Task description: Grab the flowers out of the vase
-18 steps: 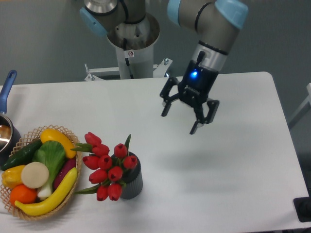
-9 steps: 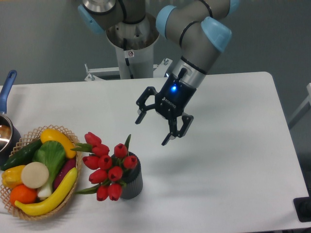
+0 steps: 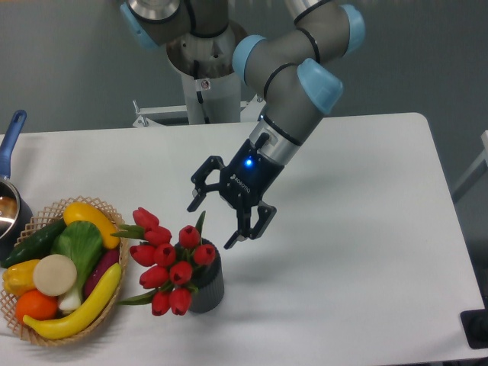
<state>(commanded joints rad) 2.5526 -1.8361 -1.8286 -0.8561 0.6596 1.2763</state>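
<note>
The flowers (image 3: 169, 259), a bunch of smooth, closed red tulip buds with narrow green leaves and stems, stood in the vase (image 3: 207, 288), a small dark grey cylinder with fine vertical ribbing, and spread wider than its round mouth, mostly toward its left. The vase rested upright on the matte white surface (image 3: 358, 229) with rounded corners. The tool (image 3: 229, 216), black and angular with a small blue light glowing on its body, hung above and to the right of the vase, just beside the topmost buds but apart from them; its two fingers were spread wide, nothing between them, one fingertip (image 3: 231, 242) near the vase's upper right rim. The arm (image 3: 293, 84) behind it was built of grey tubular segments with glossy light-blue caps at the joints. To the left of the vase, close to the outermost buds, sat an oval woven wicker basket (image 3: 108, 305) holding smooth plastic-looking produce: a curved yellow banana, a round orange, a white disc-shaped piece, a leafy green, a dark green cucumber and a purple piece. Further left of the vase, at the picture's edge, a pot (image 3: 9, 212) with a long blue handle was partly cut off.
</note>
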